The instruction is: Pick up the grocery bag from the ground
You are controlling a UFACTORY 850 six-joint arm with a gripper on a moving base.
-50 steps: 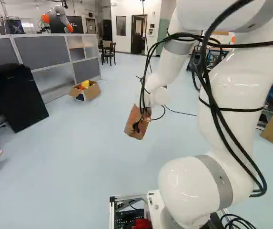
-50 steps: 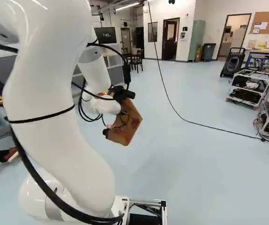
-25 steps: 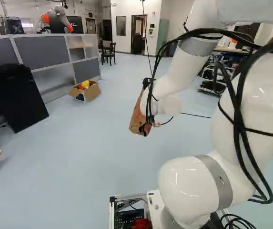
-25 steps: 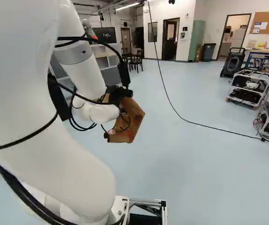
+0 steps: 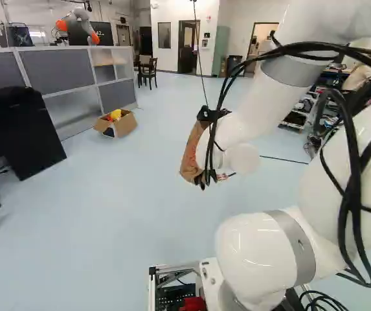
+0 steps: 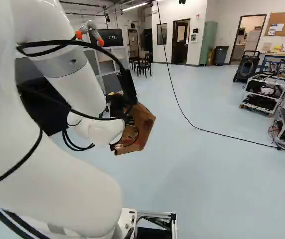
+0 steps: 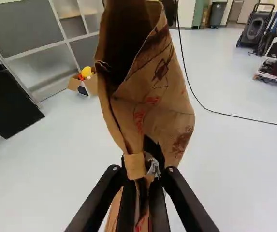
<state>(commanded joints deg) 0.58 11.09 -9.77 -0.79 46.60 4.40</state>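
The black tool point(image 6: 129, 120) is clamped on a brown paper bag point(image 7: 165, 104), its two fingers pinching a gathered part from both sides. The bag is held up off the pale floor point(image 6: 207, 174), spreading out ahead of the fingers, with red markings on its side. The white arm point(image 5: 256, 103) reaches forward to it, black hoses looping alongside. Farther out, at the left of the left base view, an open box point(image 5: 127, 123) with yellow and red things sits near a grey partition point(image 5: 56, 74). At the right of the right base view, a thin cable point(image 6: 217, 133) runs along the floor toward loaded carts point(image 6: 266, 92).
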